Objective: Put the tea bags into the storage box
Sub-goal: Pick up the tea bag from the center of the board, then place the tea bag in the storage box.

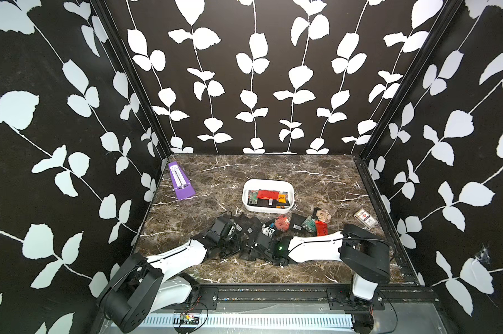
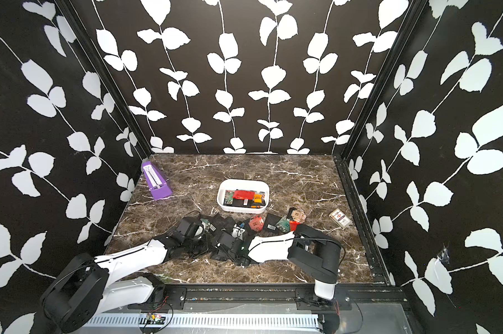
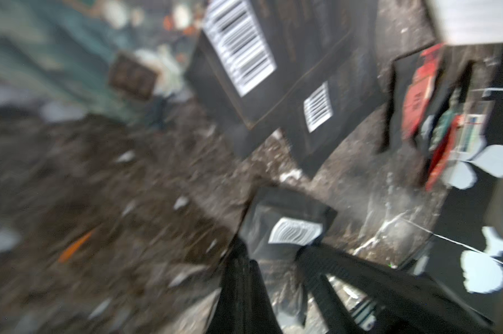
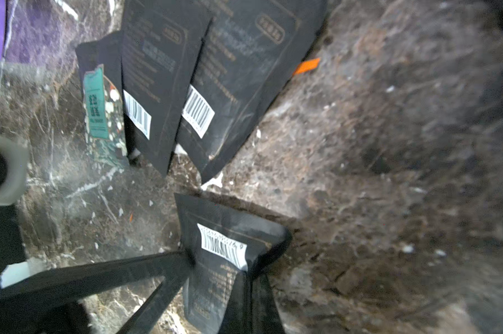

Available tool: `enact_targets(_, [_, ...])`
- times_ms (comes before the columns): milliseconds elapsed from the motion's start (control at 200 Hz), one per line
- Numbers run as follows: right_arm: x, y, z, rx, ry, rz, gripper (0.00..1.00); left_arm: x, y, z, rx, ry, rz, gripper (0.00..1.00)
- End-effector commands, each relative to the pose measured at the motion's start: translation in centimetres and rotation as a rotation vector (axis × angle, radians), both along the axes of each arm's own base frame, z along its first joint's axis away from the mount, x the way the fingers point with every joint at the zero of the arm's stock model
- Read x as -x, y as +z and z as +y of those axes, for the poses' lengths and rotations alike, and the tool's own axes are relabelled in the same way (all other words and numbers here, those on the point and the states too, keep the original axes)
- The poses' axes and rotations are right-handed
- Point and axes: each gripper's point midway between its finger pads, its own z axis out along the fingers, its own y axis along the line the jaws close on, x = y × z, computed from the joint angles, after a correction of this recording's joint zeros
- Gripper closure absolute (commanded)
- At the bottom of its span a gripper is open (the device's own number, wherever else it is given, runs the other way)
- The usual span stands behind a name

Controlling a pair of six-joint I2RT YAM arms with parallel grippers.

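Tea bags, small flat foil sachets, lie scattered just near of the white rounded plastic storage box, which holds several more. Only the wrist views show the grips. The left gripper is clamped on a black barcode-labelled sachet, and the right gripper pinches the same black sachet. In both top views the arms hide them.

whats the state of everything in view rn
storage box: open, partly filled with tea bags
left gripper: shut on black sachet
right gripper: shut on same black sachet
loose tea bags: flat on table, before the box
metronome: standing upright
card pack: lying flat
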Motion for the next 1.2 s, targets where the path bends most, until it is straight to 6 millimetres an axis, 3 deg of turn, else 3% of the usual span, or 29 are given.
enact_targets(0, [-0.2,2.0,-1.4,0.085,0.024,-0.049,1.0,0.2,1.5,2.0,-0.119,-0.003,-0.015,1.0])
enact_targets(80, [-0.7,4.5,-2.0,0.116,0.037,-0.102,1.0,-1.1,4.2,2.3,-0.131,0.009,-0.106,1.0])
enact_targets(205, [-2.1,8.4,-3.6,0.175,0.048,-0.189,1.0,-2.5,7.7,2.3,-0.114,0.031,-0.215,0.9])
enact_targets(235, [-2.6,10.4,-4.1,0.157,0.042,-0.218,1.0,-2.7,8.2,2.3,-0.107,0.034,-0.229,0.88])
enact_targets(395, [-6.1,15.1,-7.0,0.142,0.008,-0.304,1.0,-3.1,9.2,1.5,-0.045,0.043,-0.265,0.82])
enact_targets(505, [-9.3,17.0,-8.9,0.144,-0.02,-0.334,1.0,-3.2,9.1,1.2,-0.023,0.049,-0.268,0.79])
enact_targets(630, [-13.3,17.3,-10.3,0.173,-0.044,-0.332,1.0,-3.3,9.0,1.1,-0.022,0.041,-0.271,0.77])
enact_targets(715, [-15.7,15.9,-10.5,0.188,-0.054,-0.292,1.0,-3.4,8.9,1.1,-0.035,0.039,-0.269,0.77])
enact_targets(730, [-16.4,16.9,-10.3,0.168,-0.061,-0.307,1.0,-3.4,8.8,1.2,-0.038,0.039,-0.266,0.77])
enact_targets(895, [-20.7,14.0,-9.3,0.175,-0.08,-0.265,1.0,-3.7,8.2,2.0,-0.086,0.046,-0.242,0.77])
enact_targets(1045, [-23.1,12.4,-8.8,0.159,-0.106,-0.253,1.0,-4.4,8.0,2.7,-0.08,0.079,-0.229,0.78])
enact_targets(1195, [-24.3,11.0,-9.0,0.183,-0.11,-0.234,1.0,-5.2,8.4,3.2,-0.106,0.077,-0.233,0.78])
